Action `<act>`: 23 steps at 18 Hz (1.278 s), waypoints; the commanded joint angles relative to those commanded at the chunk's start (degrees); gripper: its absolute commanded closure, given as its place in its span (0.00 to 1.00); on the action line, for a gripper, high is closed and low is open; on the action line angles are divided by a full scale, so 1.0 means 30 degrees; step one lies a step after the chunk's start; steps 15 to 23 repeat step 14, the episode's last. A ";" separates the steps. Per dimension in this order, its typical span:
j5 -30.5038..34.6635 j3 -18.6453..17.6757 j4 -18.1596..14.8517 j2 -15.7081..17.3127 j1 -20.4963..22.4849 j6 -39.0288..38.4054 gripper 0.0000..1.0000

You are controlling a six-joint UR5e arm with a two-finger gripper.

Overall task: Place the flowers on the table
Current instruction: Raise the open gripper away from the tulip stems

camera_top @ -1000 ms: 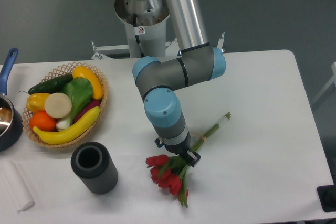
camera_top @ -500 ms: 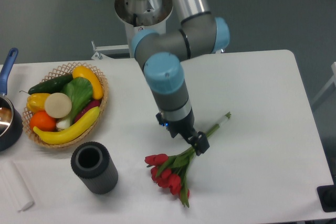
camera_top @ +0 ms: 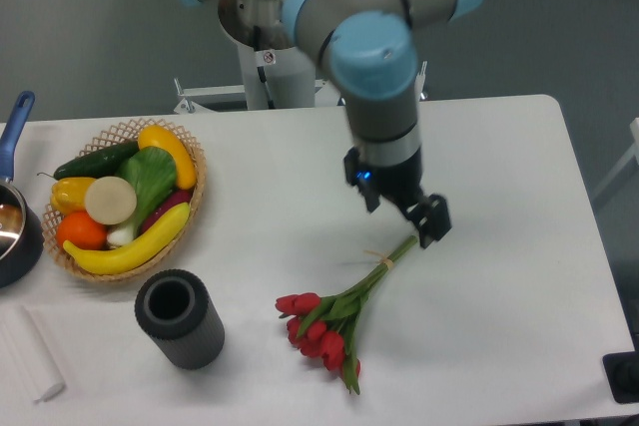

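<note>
The flowers (camera_top: 324, 326), a bunch of red tulips with green leaves and a string-tied stem, lie flat on the white table (camera_top: 499, 167) near its front edge, heads to the lower left and stems pointing up right. My gripper (camera_top: 401, 210) hangs above the stem end, clear of the bunch. Its two dark fingers stand apart with nothing between them.
A wicker basket (camera_top: 125, 202) of fruit and vegetables sits at the left. A dark grey cylinder (camera_top: 180, 318) stands in front of it, left of the tulips. A pot with a blue handle (camera_top: 15, 226) is at the far left edge.
The gripper has let go of the tulips, risen and moved right and back, away from the bunch. The flowers stay lying on the table.
</note>
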 joint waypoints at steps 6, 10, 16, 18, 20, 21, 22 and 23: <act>-0.1789 -0.0175 -0.1059 0.1145 0.2054 0.3237 0.00; -0.2466 -0.0730 -0.1264 0.1643 0.2787 0.4317 0.00; -0.2758 -0.0996 -0.1235 0.1791 0.3053 0.4615 0.00; -0.2758 -0.0996 -0.1235 0.1791 0.3053 0.4615 0.00; -0.2758 -0.0996 -0.1235 0.1791 0.3053 0.4615 0.00; -0.2758 -0.0996 -0.1235 0.1791 0.3053 0.4615 0.00; -0.2758 -0.0996 -0.1235 0.1791 0.3053 0.4615 0.00; -0.2758 -0.0996 -0.1235 0.1791 0.3053 0.4615 0.00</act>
